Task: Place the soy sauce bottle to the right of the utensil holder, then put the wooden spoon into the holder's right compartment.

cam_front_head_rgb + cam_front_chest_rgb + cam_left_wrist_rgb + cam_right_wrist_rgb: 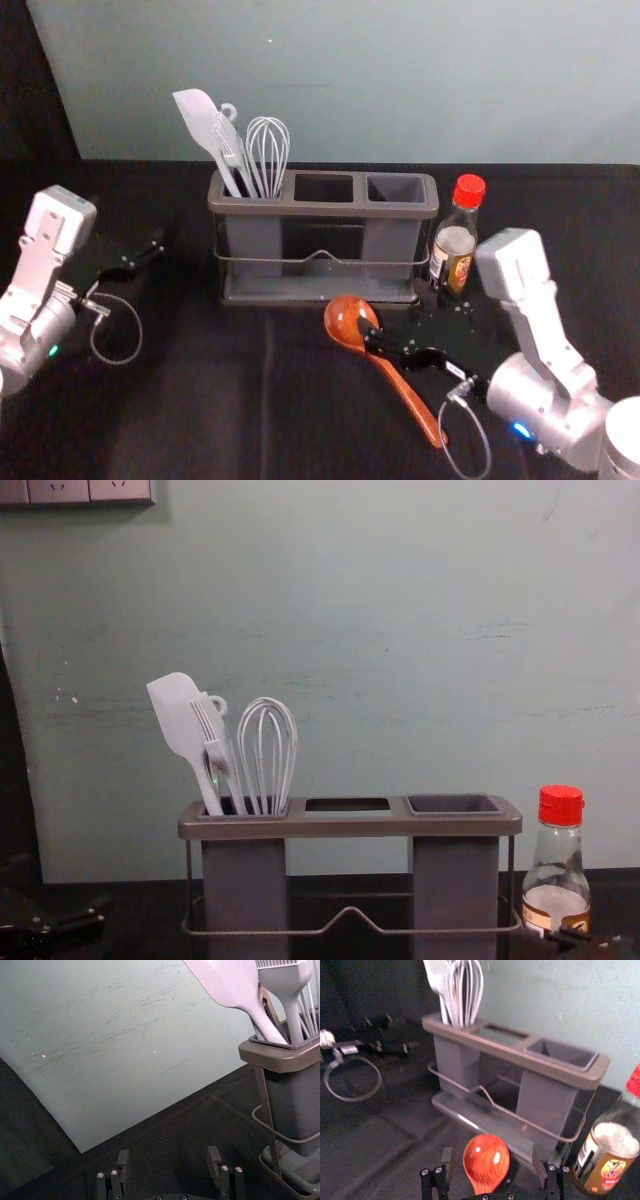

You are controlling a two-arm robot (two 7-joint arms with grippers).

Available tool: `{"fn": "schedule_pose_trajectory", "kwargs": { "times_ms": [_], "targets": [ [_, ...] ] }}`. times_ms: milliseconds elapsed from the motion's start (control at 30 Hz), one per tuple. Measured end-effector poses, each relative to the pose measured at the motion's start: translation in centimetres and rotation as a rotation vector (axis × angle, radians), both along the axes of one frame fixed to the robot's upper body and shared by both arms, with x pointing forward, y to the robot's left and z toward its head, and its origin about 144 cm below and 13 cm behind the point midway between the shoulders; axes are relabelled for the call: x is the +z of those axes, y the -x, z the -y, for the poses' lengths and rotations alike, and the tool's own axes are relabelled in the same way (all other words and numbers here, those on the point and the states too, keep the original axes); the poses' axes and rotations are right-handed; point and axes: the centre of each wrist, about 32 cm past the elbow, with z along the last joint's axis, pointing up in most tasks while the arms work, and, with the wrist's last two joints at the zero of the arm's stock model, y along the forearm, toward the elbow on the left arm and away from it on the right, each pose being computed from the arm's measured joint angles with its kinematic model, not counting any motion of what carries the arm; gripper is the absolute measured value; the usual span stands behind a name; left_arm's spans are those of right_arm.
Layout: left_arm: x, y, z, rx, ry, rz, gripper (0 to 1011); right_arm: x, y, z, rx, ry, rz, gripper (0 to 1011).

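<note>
The utensil holder (322, 210) stands mid-table, its right compartment (560, 1055) empty. Just right of it, the soy sauce bottle (455, 245) with a red cap stands upright; the chest view also shows the bottle (557, 870). In front of the holder lies the wooden spoon (400, 388), bowl toward the holder, handle slanting to the front right. My right gripper (415, 318) is over the spoon; in its wrist view the right gripper (492, 1160) is open, the spoon's bowl (486, 1160) showing between its fingers. Left of the holder is my left gripper (140, 255), open and holding nothing in its wrist view (169, 1157).
A white spatula (180, 720), a brush and a whisk (267, 750) stand in the holder's left compartment. A pale wall (350, 80) rises behind the black-covered table (200, 400). Cable loops hang from both wrists.
</note>
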Motion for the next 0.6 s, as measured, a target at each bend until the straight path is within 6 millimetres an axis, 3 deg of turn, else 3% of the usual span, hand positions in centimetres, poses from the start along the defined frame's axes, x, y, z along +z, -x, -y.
{"fn": "schedule_pose_trajectory", "kwargs": {
  "times_ms": [300,600],
  "targets": [
    [0.0,0.0,0.0,0.0,0.0,0.0,1000,2.9,-2.3,-2.1,-0.023,0.154,-0.184,1002],
    [0.0,0.0,0.0,0.0,0.0,0.0,1000,3.6,-5.1,-3.5,0.003,0.207,-0.297,1002]
  ]
}}
